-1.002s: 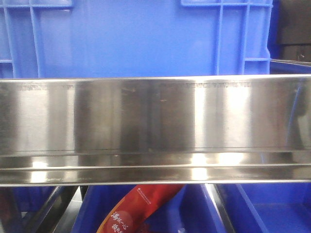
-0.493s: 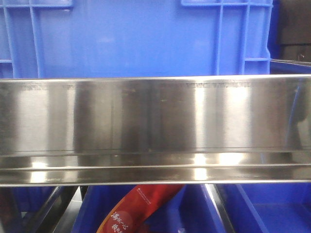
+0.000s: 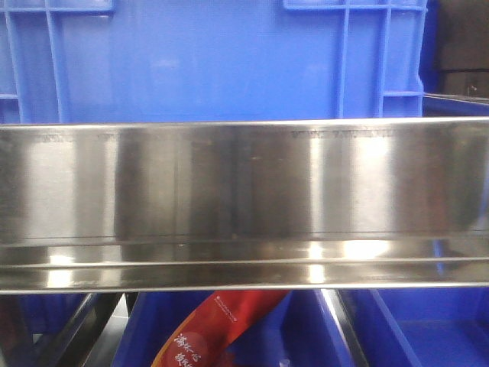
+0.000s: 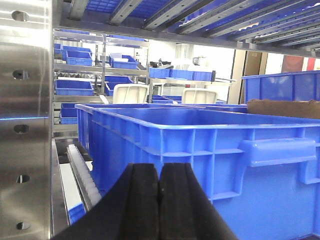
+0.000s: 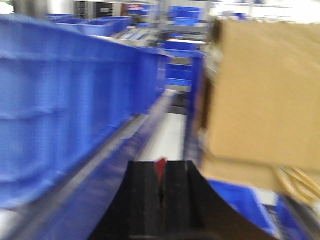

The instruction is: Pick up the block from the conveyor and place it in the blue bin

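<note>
Block (image 5: 160, 170) showed only as a small red sliver w/ a pointed top, pinched between the black pads of the right claw (image 5: 161, 192); shape and full size couldn't be told, since the right wrist view was blurred. That claw was nearly shut on it, jaws narrow w/ just the red bit in the slit. Left claw (image 4: 159, 200) sat fully closed, pads touching, nothing between them.

In the left wrist view a big blue bin (image 4: 200, 145) stood just beyond the left claw, from 12 to 3 o'clock, ribbed walls, moulded handle on its side, open top. White roller track (image 4: 82, 175) ran at 9 o'clock beside a steel post (image 4: 25, 125) w/ round holes. Farther back, metal racks (image 4: 100, 70) carried more small blue bins; 2 white bins sat behind the big one.

In the right wrist view a long blue wall (image 5: 65, 115) filled 9 to 11 o'clock, a brown cardboard box (image 5: 265, 90) at 1 to 3 o'clock, and a pale lane ran between them toward 12.

Front view showed a polished steel panel (image 3: 244, 199) across the middle, blue crate (image 3: 214, 61) above it at 12 o'clock, red packet (image 3: 221, 329) w/ printed characters at 6 o'clock lying in a blue bin below. Conveyor belt itself couldn't be picked out in any view.
</note>
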Motion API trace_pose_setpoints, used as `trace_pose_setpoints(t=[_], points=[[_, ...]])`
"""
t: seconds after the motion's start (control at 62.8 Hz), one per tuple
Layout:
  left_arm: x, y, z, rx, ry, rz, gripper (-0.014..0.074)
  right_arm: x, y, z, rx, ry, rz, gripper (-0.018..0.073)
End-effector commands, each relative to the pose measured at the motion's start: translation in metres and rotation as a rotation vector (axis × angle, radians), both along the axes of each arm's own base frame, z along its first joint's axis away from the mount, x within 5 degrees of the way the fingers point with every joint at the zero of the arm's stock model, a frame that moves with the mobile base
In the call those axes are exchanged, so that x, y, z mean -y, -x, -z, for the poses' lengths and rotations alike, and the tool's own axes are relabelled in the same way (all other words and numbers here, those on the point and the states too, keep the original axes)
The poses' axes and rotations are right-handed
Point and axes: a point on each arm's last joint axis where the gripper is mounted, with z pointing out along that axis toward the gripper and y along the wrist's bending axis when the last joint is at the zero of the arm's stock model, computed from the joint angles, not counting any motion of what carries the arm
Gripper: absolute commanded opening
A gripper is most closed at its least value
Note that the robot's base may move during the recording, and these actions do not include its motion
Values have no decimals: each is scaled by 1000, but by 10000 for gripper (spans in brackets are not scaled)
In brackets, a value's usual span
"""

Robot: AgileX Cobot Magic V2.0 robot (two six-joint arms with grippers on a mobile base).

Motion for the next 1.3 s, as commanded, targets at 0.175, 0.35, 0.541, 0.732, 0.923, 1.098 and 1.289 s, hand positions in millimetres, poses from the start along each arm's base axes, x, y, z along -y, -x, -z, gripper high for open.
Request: trace_pose_setpoints(t=[0.175,0.35,0.541,0.732,0.923,1.098,1.289], points=[[-1,1,-2,17,8,-6,-111,3,12,16,60,-22,27,-162],[-1,1,-2,17,8,-6,-111,3,12,15,83,-18,28,-162],[-1,1,-2,17,8,-6,-111,3,12,15,83,-18,28,-162],[-1,1,-2,17,8,-6,-111,3,12,15,83,-18,28,-162],[-1,1,-2,17,8,-6,-111,3,12,15,83,-18,28,-162],[-1,1,-2,17,8,-6,-111,3,12,15,83,-18,28,-162],[-1,1,-2,17,8,-6,-111,3,12,15,83,-18,28,-162]])
